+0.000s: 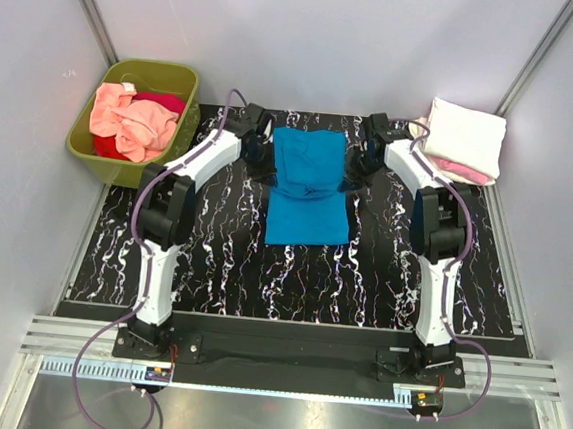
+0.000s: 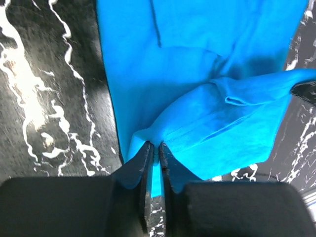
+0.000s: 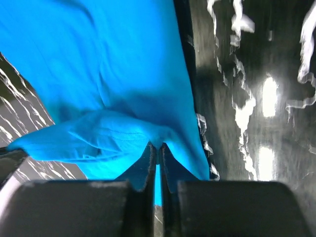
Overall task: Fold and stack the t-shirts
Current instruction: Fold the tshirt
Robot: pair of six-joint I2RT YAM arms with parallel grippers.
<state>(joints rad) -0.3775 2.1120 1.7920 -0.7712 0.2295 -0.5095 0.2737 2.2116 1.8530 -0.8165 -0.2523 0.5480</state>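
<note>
A bright blue t-shirt [image 1: 308,201] lies in the middle of the black marbled table, its far part doubled over the near part. My left gripper [image 1: 265,155] is at the shirt's left edge and my right gripper [image 1: 356,168] at its right edge. In the left wrist view the left gripper [image 2: 158,147] pinches a raised corner of the blue t-shirt [image 2: 197,64], the jaws nearly together with cloth between them. In the right wrist view the right gripper [image 3: 159,147] is shut on a lifted corner of the blue t-shirt [image 3: 98,59].
An olive-green tub [image 1: 87,142] at the back left holds a crumpled salmon-peach shirt [image 1: 129,120] and a red one [image 1: 161,101]. At the back right sits a folded stack, a cream-white shirt [image 1: 464,135] on a pink one [image 1: 466,173]. Grey walls close in three sides.
</note>
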